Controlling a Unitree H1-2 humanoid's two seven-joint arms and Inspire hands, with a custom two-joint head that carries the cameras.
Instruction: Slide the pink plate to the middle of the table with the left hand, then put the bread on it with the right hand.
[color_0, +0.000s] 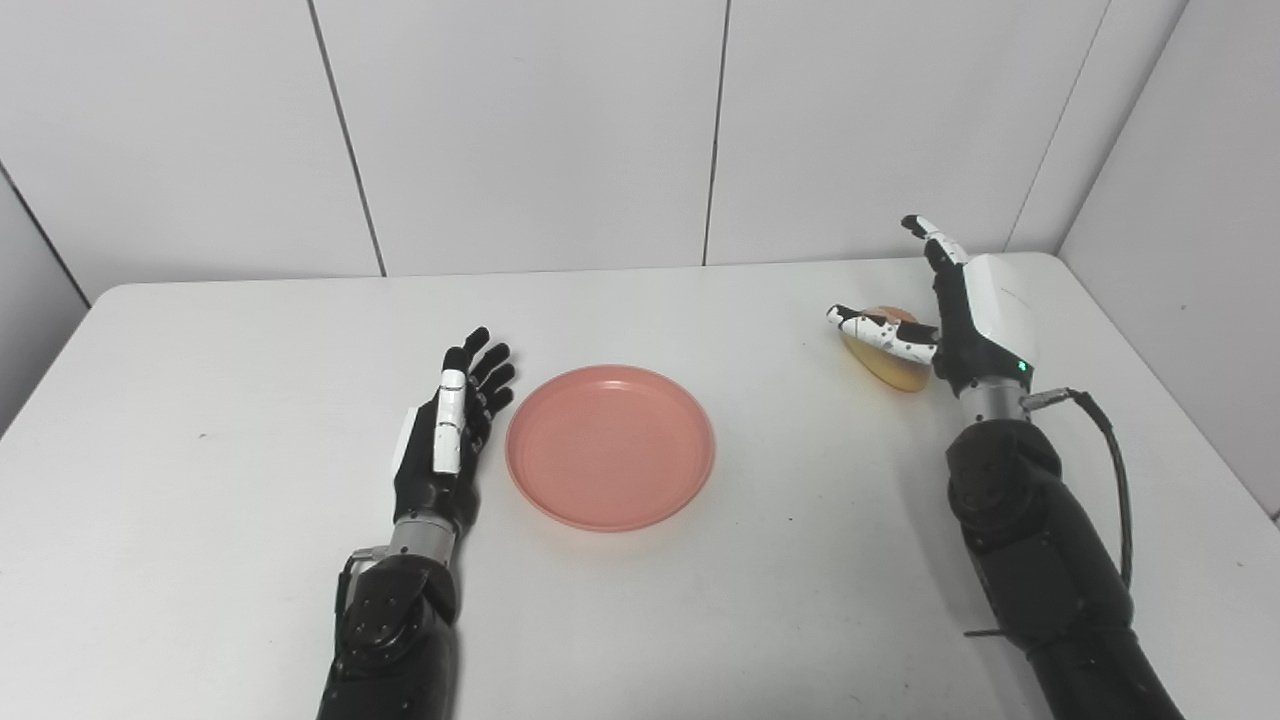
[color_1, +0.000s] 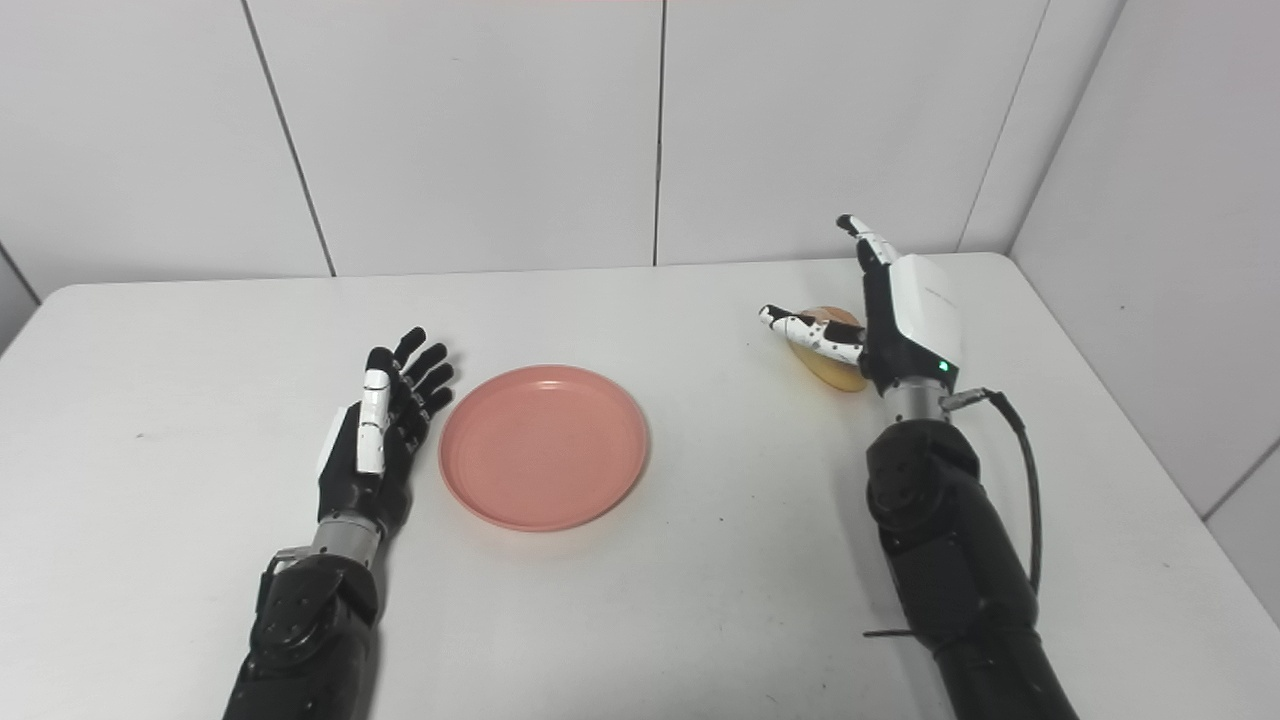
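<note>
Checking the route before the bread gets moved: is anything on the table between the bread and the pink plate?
Nothing visible. The table between the bread and the plate is bare. The right hand is open beside the bread; the left hand rests open on the plate's left side.

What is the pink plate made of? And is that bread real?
The plate looks like plastic: one even pink colour, a smooth, faintly glossy surface and a thin raised rim. The bread is tan and rounded with a smooth crust, but the right hand partly hides it, so whether it is real or a toy cannot be told.
</note>
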